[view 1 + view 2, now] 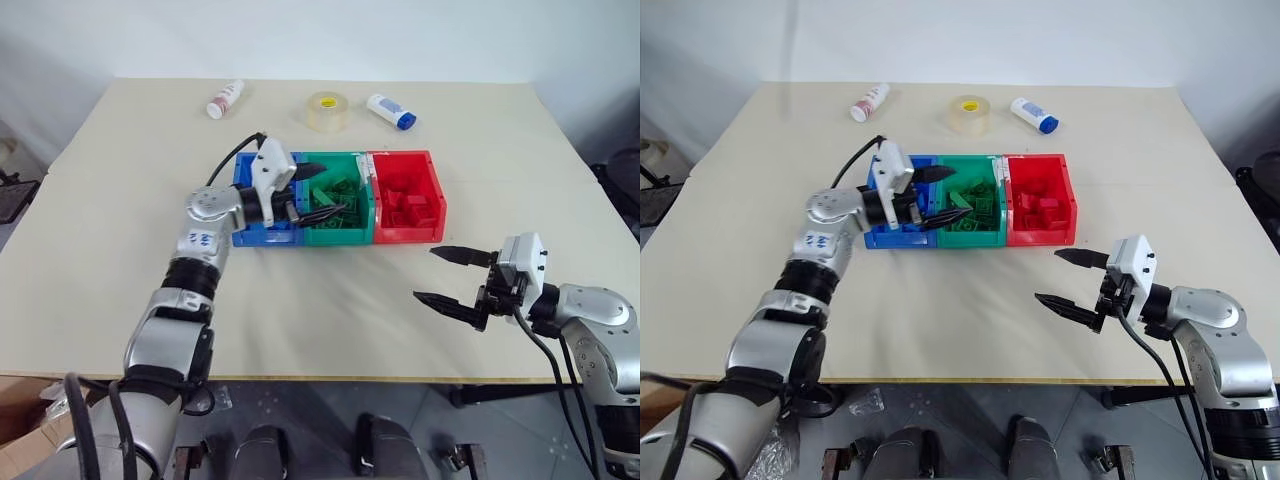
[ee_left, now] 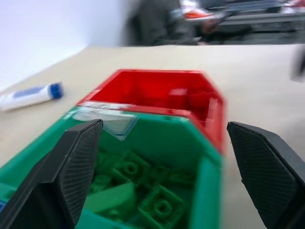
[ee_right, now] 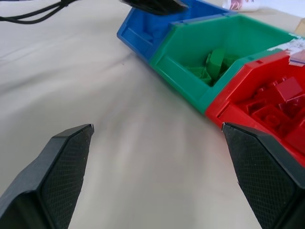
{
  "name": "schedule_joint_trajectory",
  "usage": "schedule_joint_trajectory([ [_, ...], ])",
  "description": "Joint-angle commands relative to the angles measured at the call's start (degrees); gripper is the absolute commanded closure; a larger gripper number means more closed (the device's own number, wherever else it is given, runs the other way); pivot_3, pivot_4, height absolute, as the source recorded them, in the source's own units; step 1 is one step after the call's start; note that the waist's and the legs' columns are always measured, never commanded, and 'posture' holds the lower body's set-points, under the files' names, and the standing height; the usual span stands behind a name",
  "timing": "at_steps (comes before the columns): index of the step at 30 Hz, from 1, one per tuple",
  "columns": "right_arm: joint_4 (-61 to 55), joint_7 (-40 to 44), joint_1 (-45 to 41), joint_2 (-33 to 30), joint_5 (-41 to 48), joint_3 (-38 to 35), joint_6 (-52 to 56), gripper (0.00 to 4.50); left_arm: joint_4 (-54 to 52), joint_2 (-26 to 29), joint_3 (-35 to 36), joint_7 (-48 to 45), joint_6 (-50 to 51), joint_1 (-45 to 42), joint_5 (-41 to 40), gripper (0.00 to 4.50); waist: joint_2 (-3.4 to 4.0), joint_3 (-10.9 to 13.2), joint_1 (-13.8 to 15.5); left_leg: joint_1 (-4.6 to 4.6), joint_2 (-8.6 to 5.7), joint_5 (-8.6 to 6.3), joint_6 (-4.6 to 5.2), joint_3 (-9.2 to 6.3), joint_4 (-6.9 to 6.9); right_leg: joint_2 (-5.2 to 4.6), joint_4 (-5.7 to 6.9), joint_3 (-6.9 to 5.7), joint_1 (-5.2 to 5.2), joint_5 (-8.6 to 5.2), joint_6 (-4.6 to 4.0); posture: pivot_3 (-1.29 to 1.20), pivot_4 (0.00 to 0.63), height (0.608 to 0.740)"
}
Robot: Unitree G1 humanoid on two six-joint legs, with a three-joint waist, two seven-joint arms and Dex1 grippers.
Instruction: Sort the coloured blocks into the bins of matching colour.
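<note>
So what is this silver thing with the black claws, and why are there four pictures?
It's a robot with two arms. Two pictures come from cameras in its head, looking down at a table. The other two come from cameras on its wrists, peeking between the black fingers. On the table sit a blue bin, a green bin and a red bin, with toy bricks inside. Behind them lie a tape roll and two small bottles. The left pincer is open above the green bin. The right pincer is open above the table. Neither holds anything.
</note>
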Motion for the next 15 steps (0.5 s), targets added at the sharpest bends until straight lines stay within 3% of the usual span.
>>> schedule_joint_trajectory([
  [1, 4.00, 4.44, -3.39, -2.50, -1.18, 0.40, -2.36, 0.00, -11.27, 6.54, 3.52, -3.94, 7.55, 7.74, -4.83, 0.06, 0.00, 0.00, -0.59, 0.02, 0.01, 0.00, 0.00, -0.01, -0.01, 0.01, 0.02, 0.00, 0.00, 0.00, 0.00, 0.00, 0.150, 0.740],
  [8, 16.99, 11.79, -11.74, -4.11, -4.86, 3.19, -6.22, 0.00, -24.17, 16.93, 8.42, -6.68, 10.96, 25.84, -7.88, 0.06, 0.00, 0.01, -0.59, 0.02, 0.02, 0.00, 0.00, -0.01, 0.08, 0.00, 0.07, 0.06, 0.02, 0.00, 0.00, 0.00, 0.150, 0.740],
  [15, 25.34, 13.20, -14.96, -3.62, -7.21, 3.42, -8.53, 0.00, -27.51, 17.69, 13.96, -3.20, 9.38, 34.16, -10.08, 0.06, 0.00, 0.01, -0.23, 0.03, 0.02, -0.01, 0.00, 0.01, 0.06, 0.00, 0.07, 0.07, 0.01, 0.00, -0.01, 0.00, 0.150, 0.740],
])
